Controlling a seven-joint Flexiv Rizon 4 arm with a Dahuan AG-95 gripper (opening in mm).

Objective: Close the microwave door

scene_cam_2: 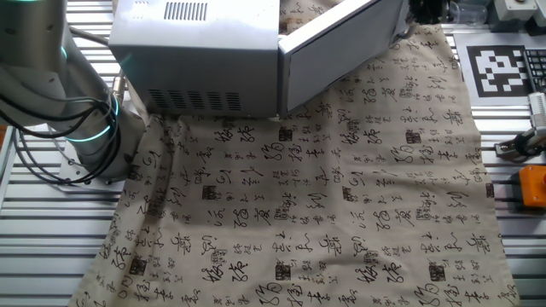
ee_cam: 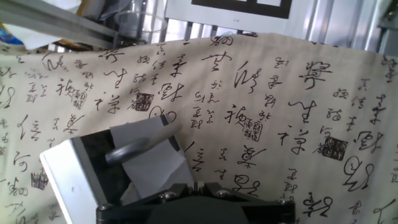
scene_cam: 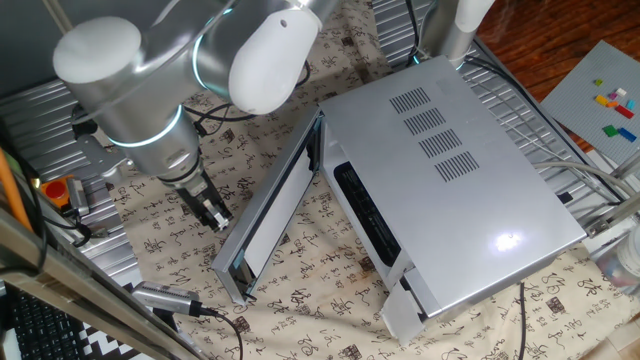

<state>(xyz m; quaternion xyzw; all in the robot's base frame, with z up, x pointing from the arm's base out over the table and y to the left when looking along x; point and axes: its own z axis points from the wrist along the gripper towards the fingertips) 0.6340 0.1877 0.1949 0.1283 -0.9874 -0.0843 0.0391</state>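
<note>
The microwave door is partly swung in but not shut: a wedge of gap remains between it and the dark front cavity of the microwave, so much of the push is, by my reading, still left. The hand hangs low over the cloth-covered tabletop, just beside the door's outer face toward its free end, with the door between the hand and the microwave. The arm reaches down steeply from above, wrist nearly vertical. The fingers look pressed together with nothing held, and whether they touch the door I cannot tell.
</note>
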